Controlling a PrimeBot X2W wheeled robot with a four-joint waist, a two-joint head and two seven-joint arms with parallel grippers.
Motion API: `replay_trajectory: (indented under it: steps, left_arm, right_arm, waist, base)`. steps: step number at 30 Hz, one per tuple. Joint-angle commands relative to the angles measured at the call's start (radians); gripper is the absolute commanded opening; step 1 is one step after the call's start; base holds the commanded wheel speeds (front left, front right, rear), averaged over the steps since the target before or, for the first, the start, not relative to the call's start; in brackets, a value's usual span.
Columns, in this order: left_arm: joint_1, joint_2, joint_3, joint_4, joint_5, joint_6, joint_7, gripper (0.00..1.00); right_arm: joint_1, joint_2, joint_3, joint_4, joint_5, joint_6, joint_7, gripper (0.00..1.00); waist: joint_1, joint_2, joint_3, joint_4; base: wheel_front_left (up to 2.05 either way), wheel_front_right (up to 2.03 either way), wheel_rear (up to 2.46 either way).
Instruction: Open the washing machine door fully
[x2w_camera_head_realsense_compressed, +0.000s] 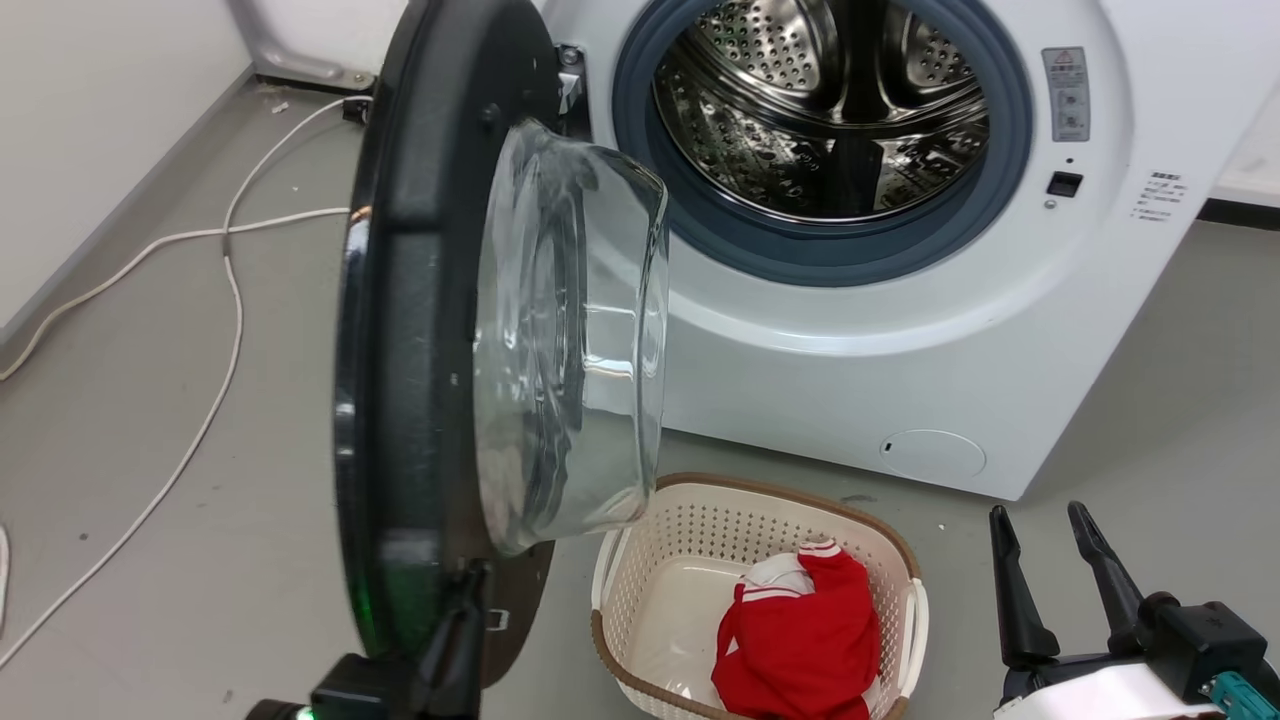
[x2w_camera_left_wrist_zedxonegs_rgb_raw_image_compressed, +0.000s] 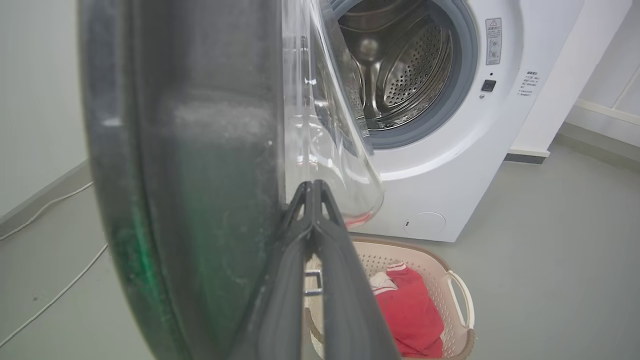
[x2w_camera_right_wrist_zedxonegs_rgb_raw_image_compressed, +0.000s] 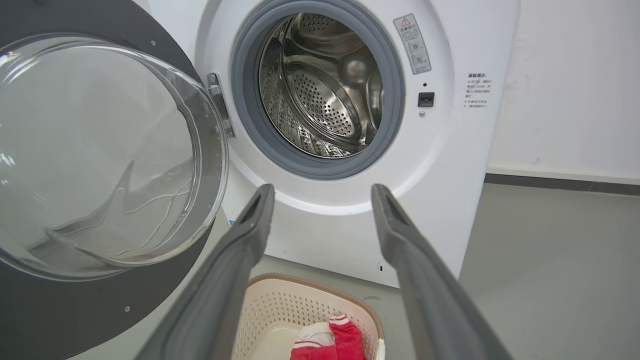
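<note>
left fingers (x2w_camera_left_wrist_zedxonegs_rgb_raw_image_compressed: 285, 280) pressed together beside washing machine door (x2w_camera_left_wrist_zedxonegs_rgb_raw_image_compressed: 200, 150) | right fingers (x2w_camera_right_wrist_zedxonegs_rgb_raw_image_compressed: 235, 260) apart | right wrist view shows door hinge (x2w_camera_right_wrist_zedxonegs_rgb_raw_image_compressed: 220, 106)
</note>
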Motion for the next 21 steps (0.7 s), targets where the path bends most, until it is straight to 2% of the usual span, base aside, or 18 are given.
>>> replay_trajectory:
  steps: [1, 14, 21]
  left_arm:
    - [-0.001, 0.011, 0.025, 0.0, -0.002, 0.015, -0.009, 0.0]
    - [-0.073, 0.071, 0.23, 0.116, -0.077, 0.07, -0.09, 0.0]
    - [-0.131, 0.111, 0.342, 0.215, -0.139, 0.06, -0.155, 0.0]
  right_arm:
    - [0.008, 0.002, 0.0, -0.003, 0.003, -0.001, -0.003, 1.0]
    - [-0.025, 0.002, -0.003, 0.001, -0.006, -0.001, 0.008, 1.0]
    - [-0.038, 0.002, -0.012, -0.007, -0.015, -0.001, 0.016, 1.0]
  waist:
    - [0.0, -0.0001, 0.005, 0.007]
    - [0.0, -0.0001, 0.033, -0.015]
    - [0.0, -0.0001, 0.063, -0.033]
  base:
    - [0.0, 0.0, 0.0]
    - [0.0, 0.0, 0.0]
    - [0.0, 0.0, 0.0]
